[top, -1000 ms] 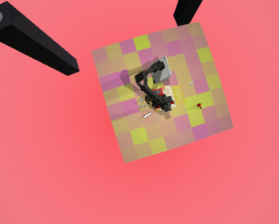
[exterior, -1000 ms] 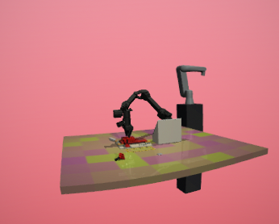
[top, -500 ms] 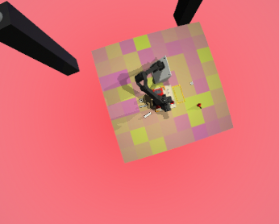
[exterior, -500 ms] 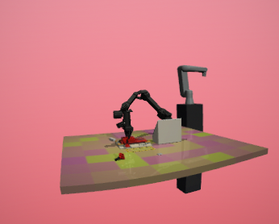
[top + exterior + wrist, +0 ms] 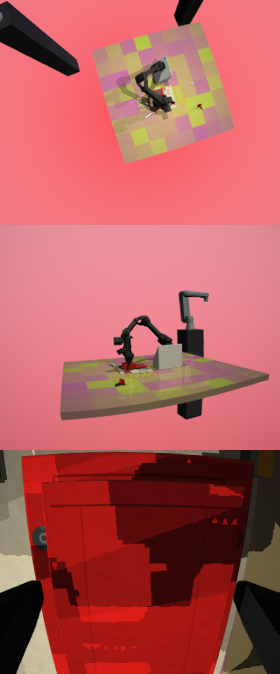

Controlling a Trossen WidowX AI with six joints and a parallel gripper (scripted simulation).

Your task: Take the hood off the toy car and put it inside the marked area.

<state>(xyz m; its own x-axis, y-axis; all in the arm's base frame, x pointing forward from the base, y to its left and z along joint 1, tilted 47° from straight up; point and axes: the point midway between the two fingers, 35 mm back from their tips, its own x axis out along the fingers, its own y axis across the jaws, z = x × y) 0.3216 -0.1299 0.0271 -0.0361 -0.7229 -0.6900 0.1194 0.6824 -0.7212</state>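
red hood point(image 5: 140, 578), long axis between open gripper point(image 5: 140, 628) fingers

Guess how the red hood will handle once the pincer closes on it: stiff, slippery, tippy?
The hood looks like a flat, straight-edged panel, so probably stiff. Its smooth, glossy-looking face suggests it may slip. The open pincer has a finger on either side, so squeezing the thin edges might tilt it.
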